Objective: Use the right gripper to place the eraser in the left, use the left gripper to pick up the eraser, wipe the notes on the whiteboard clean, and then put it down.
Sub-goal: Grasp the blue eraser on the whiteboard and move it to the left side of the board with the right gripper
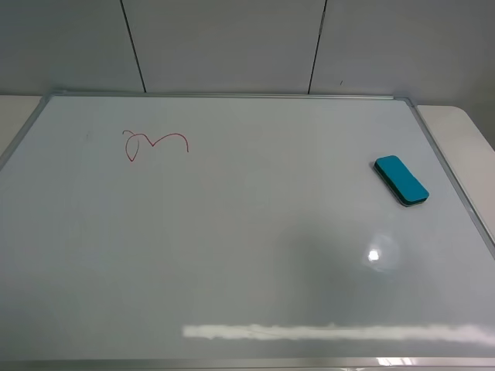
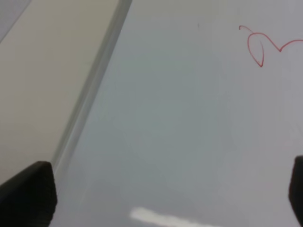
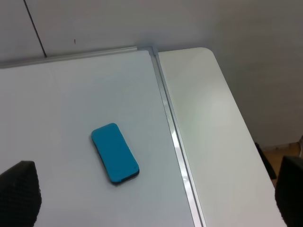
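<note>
The teal-blue eraser point(image 1: 401, 180) lies flat on the whiteboard point(image 1: 247, 255) near its right edge; it also shows in the right wrist view point(image 3: 115, 152). The red notes point(image 1: 155, 144) sit at the board's upper left and partly show in the left wrist view point(image 2: 265, 45). Neither arm shows in the exterior high view. My left gripper point(image 2: 170, 198) hangs open above the board's left side, near the frame. My right gripper point(image 3: 156, 198) hangs open and empty, apart from the eraser and above the board's right edge.
The board's silver frame point(image 3: 173, 137) runs beside a cream tabletop point(image 3: 213, 132) on the right and another cream strip point(image 2: 42, 90) on the left. A grey panelled wall point(image 1: 232, 42) stands behind the board. Light glare point(image 1: 375, 255) marks the board's lower right.
</note>
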Tool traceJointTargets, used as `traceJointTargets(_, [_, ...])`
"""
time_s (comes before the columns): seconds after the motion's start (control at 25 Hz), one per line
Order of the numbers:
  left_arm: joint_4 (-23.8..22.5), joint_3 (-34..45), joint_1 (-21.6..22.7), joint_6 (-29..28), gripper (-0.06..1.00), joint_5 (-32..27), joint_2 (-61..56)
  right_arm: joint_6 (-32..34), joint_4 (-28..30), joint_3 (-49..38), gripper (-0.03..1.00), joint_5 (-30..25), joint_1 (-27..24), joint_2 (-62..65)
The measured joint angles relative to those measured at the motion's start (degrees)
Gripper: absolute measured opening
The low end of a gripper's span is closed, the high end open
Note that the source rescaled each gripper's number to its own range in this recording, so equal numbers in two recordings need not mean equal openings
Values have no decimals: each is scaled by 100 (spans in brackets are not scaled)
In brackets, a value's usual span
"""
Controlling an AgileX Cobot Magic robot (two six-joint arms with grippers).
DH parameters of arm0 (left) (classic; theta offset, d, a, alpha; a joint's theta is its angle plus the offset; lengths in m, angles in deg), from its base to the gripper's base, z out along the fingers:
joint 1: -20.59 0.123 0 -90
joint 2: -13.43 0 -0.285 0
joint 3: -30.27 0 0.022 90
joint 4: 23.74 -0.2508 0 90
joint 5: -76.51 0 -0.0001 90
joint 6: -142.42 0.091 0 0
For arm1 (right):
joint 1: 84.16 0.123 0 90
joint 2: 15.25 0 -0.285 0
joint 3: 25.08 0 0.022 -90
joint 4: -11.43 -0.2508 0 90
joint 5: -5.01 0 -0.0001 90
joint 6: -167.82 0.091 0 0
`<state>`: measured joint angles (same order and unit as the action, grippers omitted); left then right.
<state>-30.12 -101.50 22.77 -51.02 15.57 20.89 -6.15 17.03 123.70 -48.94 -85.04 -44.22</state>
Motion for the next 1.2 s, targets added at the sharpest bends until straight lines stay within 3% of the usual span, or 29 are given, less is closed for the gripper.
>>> traceJointTargets(0.36, [0,0,0,0,100,0,0,61,8,708,100,578,0,-3107])
traceJointTargets(0.64, [0,0,0,0,100,0,0,61,129,832,100,597,0,-5117])
traceJointTargets(0.84, [0,0,0,0,100,0,0,88,122,832,100,673,0,-5865])
traceJointTargets(1.04, [0,0,0,0,100,0,0,163,35,838,100,291,0,-6181])
traceJointTargets(1.2, [0,0,0,0,100,0,0,276,35,838,100,334,0,-6223])
